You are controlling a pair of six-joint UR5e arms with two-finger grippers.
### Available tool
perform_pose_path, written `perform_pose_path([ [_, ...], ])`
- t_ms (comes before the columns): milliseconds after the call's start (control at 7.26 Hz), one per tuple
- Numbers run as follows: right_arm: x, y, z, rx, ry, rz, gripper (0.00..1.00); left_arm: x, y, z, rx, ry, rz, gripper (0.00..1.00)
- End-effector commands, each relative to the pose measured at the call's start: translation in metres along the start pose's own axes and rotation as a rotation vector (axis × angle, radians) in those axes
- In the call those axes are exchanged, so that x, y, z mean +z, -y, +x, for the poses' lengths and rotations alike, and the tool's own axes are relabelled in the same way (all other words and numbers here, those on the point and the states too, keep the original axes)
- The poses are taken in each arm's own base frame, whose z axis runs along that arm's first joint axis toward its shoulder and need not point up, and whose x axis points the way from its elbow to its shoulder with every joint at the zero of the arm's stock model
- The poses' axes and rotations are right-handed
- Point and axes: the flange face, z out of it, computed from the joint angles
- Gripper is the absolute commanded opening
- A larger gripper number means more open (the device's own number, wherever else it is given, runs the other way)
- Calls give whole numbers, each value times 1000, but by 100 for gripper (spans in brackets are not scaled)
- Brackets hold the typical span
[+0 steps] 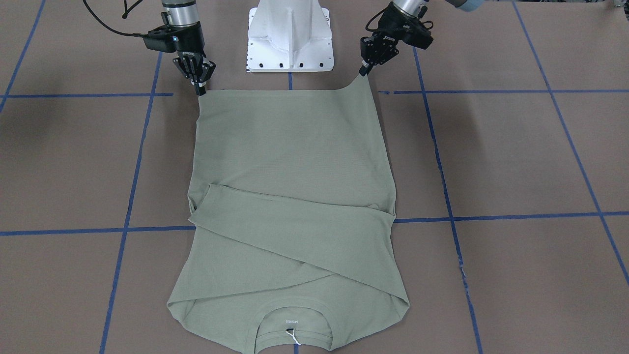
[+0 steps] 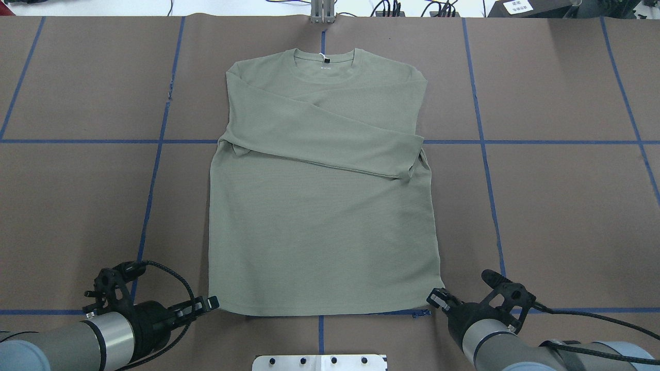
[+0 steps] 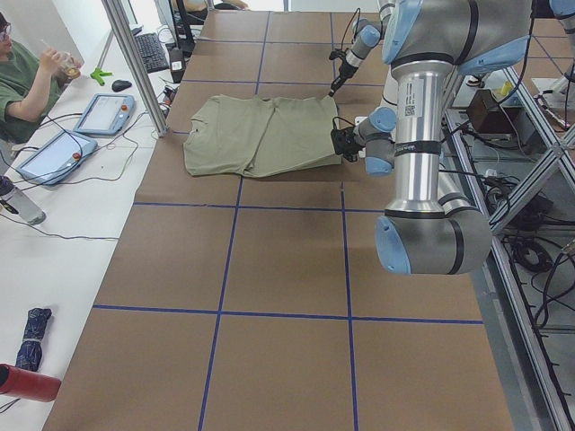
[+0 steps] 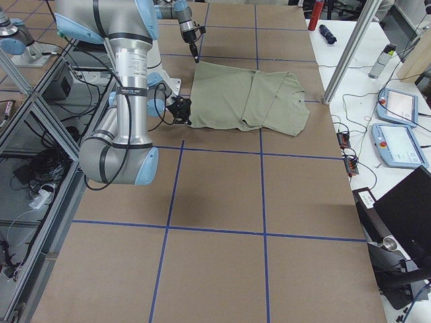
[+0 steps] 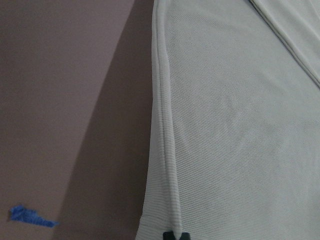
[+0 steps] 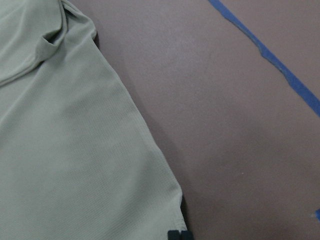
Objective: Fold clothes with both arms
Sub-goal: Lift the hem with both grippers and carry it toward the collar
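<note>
The sage-green shirt (image 2: pixel 319 226) lies flat on the brown table, neck (image 2: pixel 325 59) far from the robot, both sleeves folded across the chest. My left gripper (image 2: pixel 212 300) is shut on the shirt's near-left hem corner; in the front-facing view (image 1: pixel 363 71) that corner is pulled up a little. My right gripper (image 2: pixel 433 298) is shut on the near-right hem corner, low at the table, also in the front-facing view (image 1: pixel 200 91). The left wrist view shows the side hem (image 5: pixel 162 130) running into closed fingertips (image 5: pixel 170 235). The right wrist view shows the corner (image 6: pixel 150 200) at closed fingertips (image 6: pixel 174 234).
The white pedestal base (image 1: pixel 290 39) stands between the two arms, just behind the hem. Blue tape lines (image 2: pixel 149 190) grid the table. In the exterior left view a person (image 3: pixel 22 76) sits by tablets (image 3: pixel 103 112) beyond the table's far edge.
</note>
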Motion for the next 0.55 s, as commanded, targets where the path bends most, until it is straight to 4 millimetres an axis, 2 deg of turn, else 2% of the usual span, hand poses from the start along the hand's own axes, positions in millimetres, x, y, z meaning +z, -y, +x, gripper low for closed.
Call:
perform_pose_path([
  [0,-113,37,-22,-3,-57,-107,0,-76,5,33,-1,6,-82,0],
  [138,-171,54,-25,-11,-64,-183,0,-125,4,63,-1,20,-145,0],
  [276,-194,61,-36,16,-78,-249,0,-187,8,94,-2,18,-236,0],
  [413,-197,68,-43,15,-81,-259,0,-203,18,102,-12,29,-270,0],
])
